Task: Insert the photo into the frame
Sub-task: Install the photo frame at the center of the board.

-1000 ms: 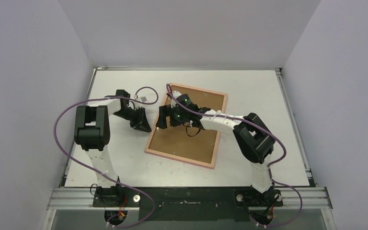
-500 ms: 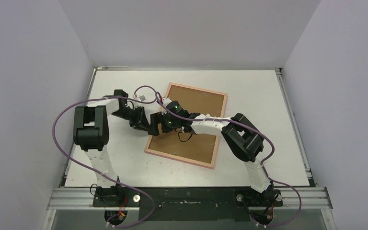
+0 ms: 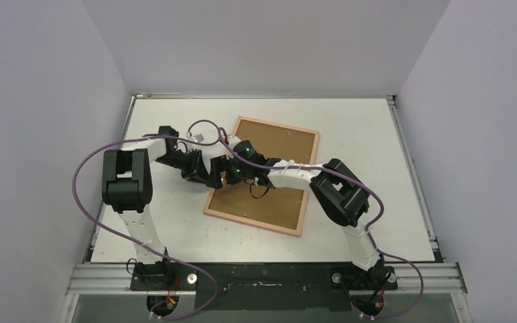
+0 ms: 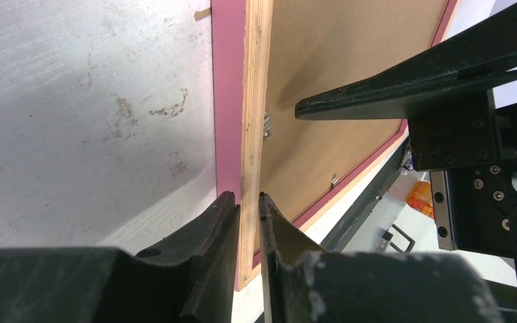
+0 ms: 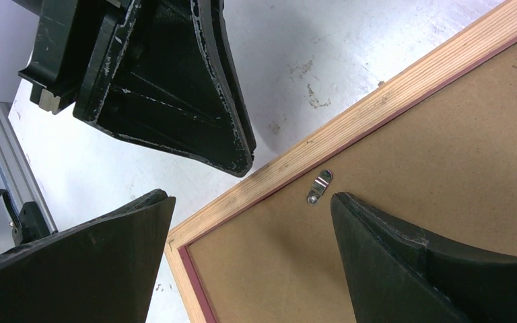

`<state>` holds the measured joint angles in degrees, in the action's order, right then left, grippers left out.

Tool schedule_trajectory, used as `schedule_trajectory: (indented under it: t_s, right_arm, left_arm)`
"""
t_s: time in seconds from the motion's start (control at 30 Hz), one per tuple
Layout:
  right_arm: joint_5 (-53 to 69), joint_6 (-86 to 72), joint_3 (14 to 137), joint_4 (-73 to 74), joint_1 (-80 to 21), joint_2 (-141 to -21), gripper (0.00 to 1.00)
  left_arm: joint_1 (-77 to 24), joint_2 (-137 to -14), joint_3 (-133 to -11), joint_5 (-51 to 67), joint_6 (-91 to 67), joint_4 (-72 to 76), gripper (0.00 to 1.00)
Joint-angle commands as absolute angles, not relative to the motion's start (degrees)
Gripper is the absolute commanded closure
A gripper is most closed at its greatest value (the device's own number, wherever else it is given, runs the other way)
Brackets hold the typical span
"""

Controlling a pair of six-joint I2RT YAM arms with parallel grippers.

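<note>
You get bright, even light, with soft shadows on the table (image 3: 363,134). Your left wrist view blurs up close.

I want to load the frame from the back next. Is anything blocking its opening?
Yes. The brown backing board fills the back of the frame, with a metal clip at its edge. The left gripper pinches the frame's rail, and the open right gripper straddles that rail by the clip.

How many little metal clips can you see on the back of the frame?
Several. One clip sits by the frame rail that the left gripper pinches; the others by the other rails. More may be hidden under the arms.
</note>
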<state>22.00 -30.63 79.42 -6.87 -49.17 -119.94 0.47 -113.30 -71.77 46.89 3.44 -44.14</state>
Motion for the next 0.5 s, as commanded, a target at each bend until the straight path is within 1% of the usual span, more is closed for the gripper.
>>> schedule_trajectory:
  t_s: [0.0,0.23,0.47]
  right_arm:
    - [22.9,-29.9,81.9,-10.7,-49.4,-121.6,0.1]
    - [23.1,-29.3,81.9,-10.7,-49.3,-122.0,0.1]
    - [23.6,-30.5,81.0,-11.9,-49.4,-122.5,0.1]
  left_arm:
    - [0.4,-113.2,-71.4,47.6,4.5,-44.0,0.85]
    - [-1.3,-114.2,-71.1,47.0,3.9,-43.0,0.88]
    - [-1.4,-115.0,-71.0,45.6,4.0,-42.8,0.89]
